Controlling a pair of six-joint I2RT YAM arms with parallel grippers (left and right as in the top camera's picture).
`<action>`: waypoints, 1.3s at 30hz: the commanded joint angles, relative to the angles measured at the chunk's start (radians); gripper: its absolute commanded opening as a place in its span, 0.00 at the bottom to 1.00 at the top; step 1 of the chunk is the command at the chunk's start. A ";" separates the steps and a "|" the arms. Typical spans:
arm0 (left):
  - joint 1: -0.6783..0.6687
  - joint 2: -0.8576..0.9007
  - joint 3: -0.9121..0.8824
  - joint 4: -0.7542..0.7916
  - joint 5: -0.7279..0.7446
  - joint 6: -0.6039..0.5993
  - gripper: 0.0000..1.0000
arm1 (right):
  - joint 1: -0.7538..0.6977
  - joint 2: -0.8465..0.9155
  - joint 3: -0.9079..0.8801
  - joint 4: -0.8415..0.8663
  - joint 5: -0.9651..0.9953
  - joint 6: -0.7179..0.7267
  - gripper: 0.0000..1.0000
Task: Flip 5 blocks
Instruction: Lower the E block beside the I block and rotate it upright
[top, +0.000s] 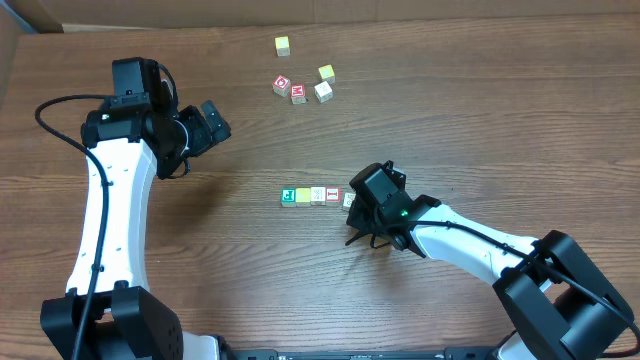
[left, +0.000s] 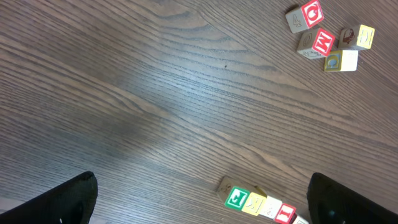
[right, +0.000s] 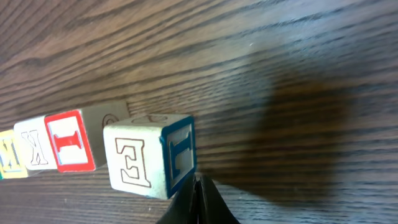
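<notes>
I see the right arm (top: 470, 240) stretched low toward 10 o'clock. The right gripper (right: 198, 202) is pressed together, its tip at the blue-framed end block (right: 149, 158). The left gripper (top: 216, 122) stands wide apart, well off at 10 o'clock. The blocks (top: 318, 195), small wooden cubes, make a row from 9 to 3 o'clock in the middle of the table (top: 450, 100).

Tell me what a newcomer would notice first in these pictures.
The row of blocks at mid-table draws the eye, with the right gripper, shut, its tip at the lower corner of the blue-framed end block. Next come the loose cluster of cubes at the far side and the left gripper, wide open and away from both groups.
</notes>
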 joint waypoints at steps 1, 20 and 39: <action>-0.006 0.002 0.006 0.002 0.004 0.013 1.00 | -0.005 -0.012 -0.006 0.019 -0.029 0.008 0.04; -0.006 0.002 0.006 0.002 0.004 0.013 1.00 | -0.006 -0.012 -0.006 0.056 0.077 -0.024 0.05; -0.006 0.002 0.006 0.002 0.004 0.013 1.00 | 0.017 -0.011 -0.006 0.006 -0.121 -0.022 0.04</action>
